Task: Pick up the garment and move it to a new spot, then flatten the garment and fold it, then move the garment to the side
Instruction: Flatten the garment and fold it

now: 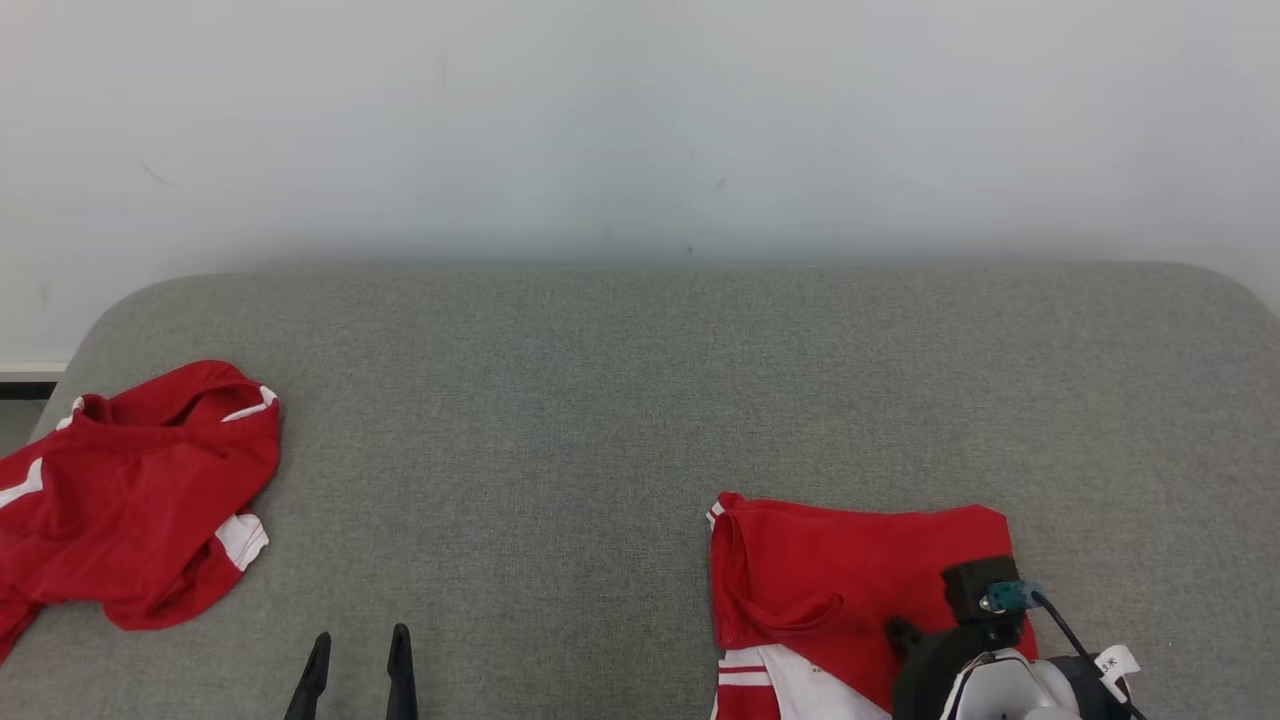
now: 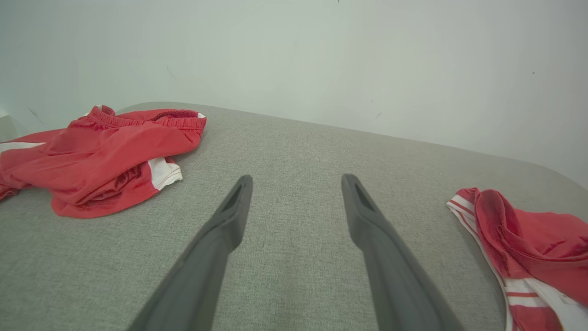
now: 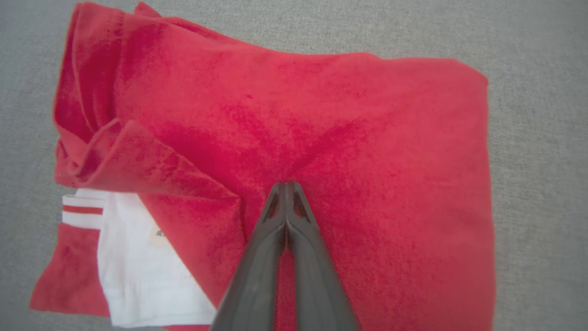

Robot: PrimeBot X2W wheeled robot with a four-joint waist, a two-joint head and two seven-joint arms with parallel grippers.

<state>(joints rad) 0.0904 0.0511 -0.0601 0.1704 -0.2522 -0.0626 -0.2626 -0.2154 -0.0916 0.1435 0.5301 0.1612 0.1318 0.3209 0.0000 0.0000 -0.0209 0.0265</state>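
One wall: pale and plain, behind everything in the head view and the left wrist view.
Surface: grey, woven and padded, with rounded far corners; it carries both garments.
Crumpled garment: red with white trim, bunched at the surface's left edge; the left wrist view shows its gathered waistband, which the head view does not make clear.
Folded garment: red, a rough rectangle at the near right, well apart from the crumpled garment; the right wrist view looks straight down on it, with a white striped layer peeking out at one corner.
Right gripper: jaws clenched on a pinch of the folded garment's top layer, creases running to the tips; in the head view its wrist covers the garment's near right corner.
Left gripper: jaws released, over bare surface between the two garments.
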